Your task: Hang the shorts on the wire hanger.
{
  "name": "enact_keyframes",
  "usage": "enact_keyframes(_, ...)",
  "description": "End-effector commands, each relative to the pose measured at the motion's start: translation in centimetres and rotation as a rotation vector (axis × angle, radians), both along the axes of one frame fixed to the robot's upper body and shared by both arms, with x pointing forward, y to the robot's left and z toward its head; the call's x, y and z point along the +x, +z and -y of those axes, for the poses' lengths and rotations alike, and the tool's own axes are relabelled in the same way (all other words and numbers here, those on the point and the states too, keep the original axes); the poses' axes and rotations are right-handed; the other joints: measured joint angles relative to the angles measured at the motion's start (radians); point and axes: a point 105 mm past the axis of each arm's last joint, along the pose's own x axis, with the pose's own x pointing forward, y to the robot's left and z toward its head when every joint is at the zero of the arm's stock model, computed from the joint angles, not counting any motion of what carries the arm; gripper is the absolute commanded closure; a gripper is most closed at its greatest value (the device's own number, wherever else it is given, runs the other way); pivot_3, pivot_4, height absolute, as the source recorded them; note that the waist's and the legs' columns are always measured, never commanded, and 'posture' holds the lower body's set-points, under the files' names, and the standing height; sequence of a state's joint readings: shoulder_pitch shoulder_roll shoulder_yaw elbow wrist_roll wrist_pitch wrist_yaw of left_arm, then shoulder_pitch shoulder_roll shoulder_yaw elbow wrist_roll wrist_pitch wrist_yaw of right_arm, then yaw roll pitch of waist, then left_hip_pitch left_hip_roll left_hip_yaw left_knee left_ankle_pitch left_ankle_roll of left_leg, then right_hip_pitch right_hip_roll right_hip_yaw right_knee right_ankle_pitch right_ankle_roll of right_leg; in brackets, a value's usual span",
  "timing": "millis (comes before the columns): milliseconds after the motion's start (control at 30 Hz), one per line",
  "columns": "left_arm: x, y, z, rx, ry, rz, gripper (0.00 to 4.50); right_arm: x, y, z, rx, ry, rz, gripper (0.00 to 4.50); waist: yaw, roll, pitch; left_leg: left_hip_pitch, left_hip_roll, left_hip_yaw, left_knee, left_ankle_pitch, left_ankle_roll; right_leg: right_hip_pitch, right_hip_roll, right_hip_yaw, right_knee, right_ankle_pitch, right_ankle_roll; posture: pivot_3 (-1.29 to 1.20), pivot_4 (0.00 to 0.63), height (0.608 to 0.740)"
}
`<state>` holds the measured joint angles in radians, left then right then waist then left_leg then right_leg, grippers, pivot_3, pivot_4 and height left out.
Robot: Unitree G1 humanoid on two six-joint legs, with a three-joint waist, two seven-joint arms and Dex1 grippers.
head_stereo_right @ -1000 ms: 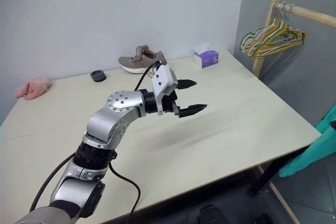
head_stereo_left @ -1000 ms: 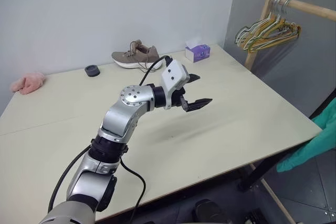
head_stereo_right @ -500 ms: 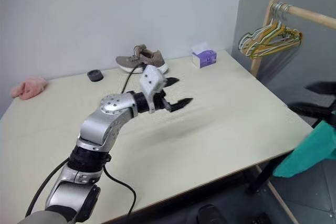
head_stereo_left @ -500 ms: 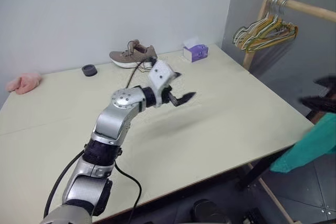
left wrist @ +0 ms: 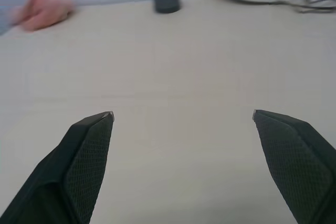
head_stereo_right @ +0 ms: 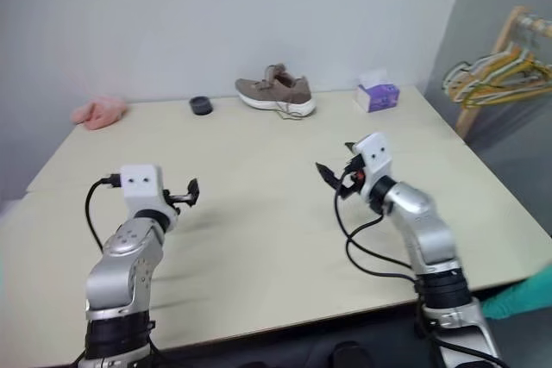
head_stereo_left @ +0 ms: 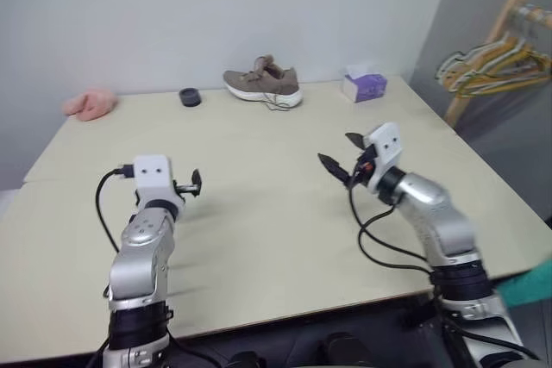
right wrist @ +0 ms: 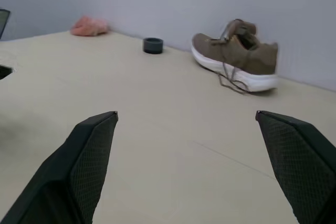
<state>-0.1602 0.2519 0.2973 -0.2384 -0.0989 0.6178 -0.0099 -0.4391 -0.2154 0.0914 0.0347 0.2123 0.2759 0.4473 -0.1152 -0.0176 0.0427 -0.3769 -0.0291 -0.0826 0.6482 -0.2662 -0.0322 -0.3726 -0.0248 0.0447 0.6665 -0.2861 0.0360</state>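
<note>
Beige table (head_stereo_left: 259,213) (shorts (head_stereo_right: 522,295) at edge)

No text, label, brand, number or sign can be read on anything here, not even on the tissue box (head_stereo_left: 363,85) or the shoe (head_stereo_left: 263,82).

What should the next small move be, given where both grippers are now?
Probably swing the right gripper back toward the table's right edge, where a bit of teal cloth, likely the shorts, shows past the corner. Both it and the left gripper are open and empty over bare table, and no cloth lies there to pick up.
</note>
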Motion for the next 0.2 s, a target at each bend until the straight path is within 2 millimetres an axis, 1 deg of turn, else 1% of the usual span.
enact_keyframes(33, -0.17, 1.64, 0.16, 0.023, -0.012, 0.086, 0.0, 0.54, -0.67, 0.53, 0.034, -0.055, 0.026, 0.02, 0.032, -0.001, 0.0, 0.0, 0.0, 0.0, 0.0, 0.0, 0.0, 0.0, 0.0, 0.0, 0.0, 0.001, -0.001, -0.05, 0.0, 0.74)
enact_keyframes(133, -0.03, 1.71, 0.42, 0.019, -0.042, 0.102, 0.0, 0.85, -1.25, 0.73, 0.042, -0.067, 0.02, 0.02, 0.061, -0.001, 0.0, 0.001, 0.0, 0.0, 0.0, 0.001, 0.0, 0.001, 0.001, 0.0, 0.0, 0.003, -0.003, -0.02, 0.0, 0.74)
enact_keyframes(200, 0.15, 1.75, 0.67, 0.026, -0.066, 0.108, 0.0, 1.03, -1.52, 1.09, 0.053, -0.079, 0.011, 0.02, 0.067, 0.0, 0.0, 0.004, 0.0, 0.002, 0.0, 0.002, 0.0, 0.002, 0.003, -0.001, 0.001, 0.004, -0.004, 0.0, 0.003, 0.74)
